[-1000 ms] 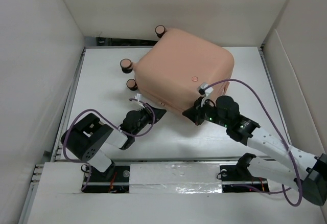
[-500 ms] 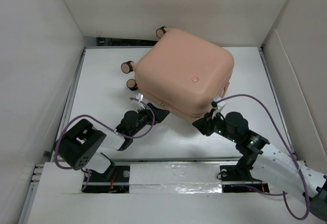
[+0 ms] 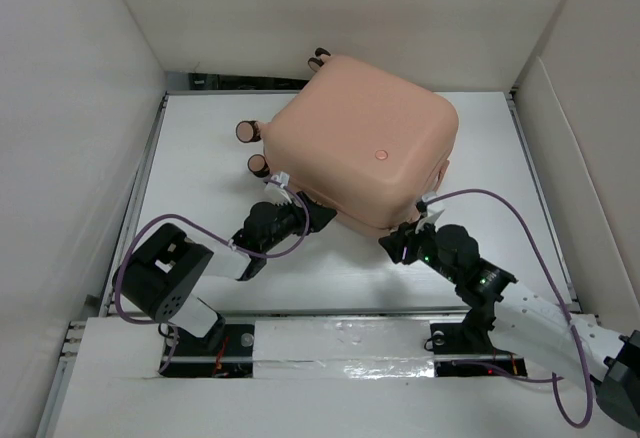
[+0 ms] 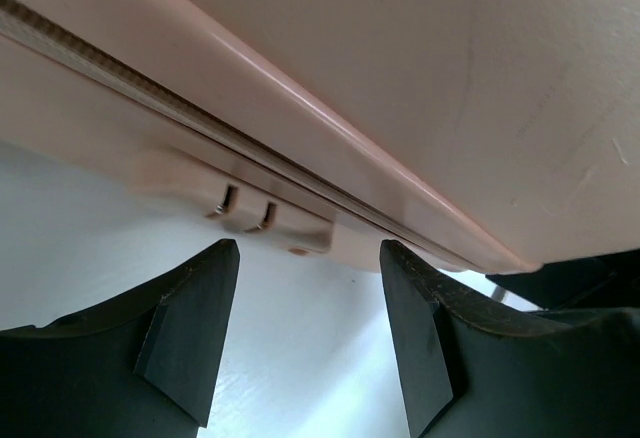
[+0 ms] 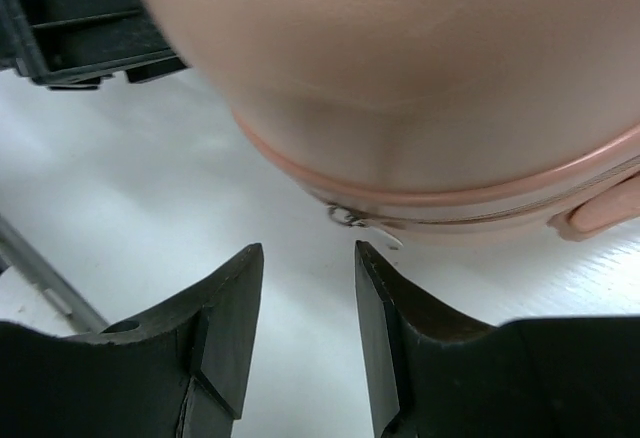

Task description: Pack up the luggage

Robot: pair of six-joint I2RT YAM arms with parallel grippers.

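Note:
The luggage (image 3: pixel 365 143) is a peach-pink hard-shell suitcase lying shut on the white table, with its caster wheels (image 3: pixel 246 131) pointing left. My left gripper (image 3: pixel 316 216) is low at the near-left edge and open. In the left wrist view, the left gripper (image 4: pixel 308 258) has empty jaws just short of the small latch block (image 4: pixel 240 208) under the luggage (image 4: pixel 420 68) seam. My right gripper (image 3: pixel 396 247) is at the near corner, also open. In the right wrist view, the right gripper (image 5: pixel 308 250) faces the zipper pull (image 5: pixel 362 222) on the luggage (image 5: pixel 400 78), and nothing is held.
White walls (image 3: pixel 80 108) enclose the table on the left, back and right. Purple cables (image 3: pixel 480 198) loop over both arms. A metal rail (image 3: pixel 140 188) runs along the table's left edge. Bare white table (image 3: pixel 200 178) lies left of the luggage and in front of it.
Both grippers went from shut to open. The right gripper drew back from the luggage's lid toward the near edge. The left gripper stayed at the luggage's near-left edge.

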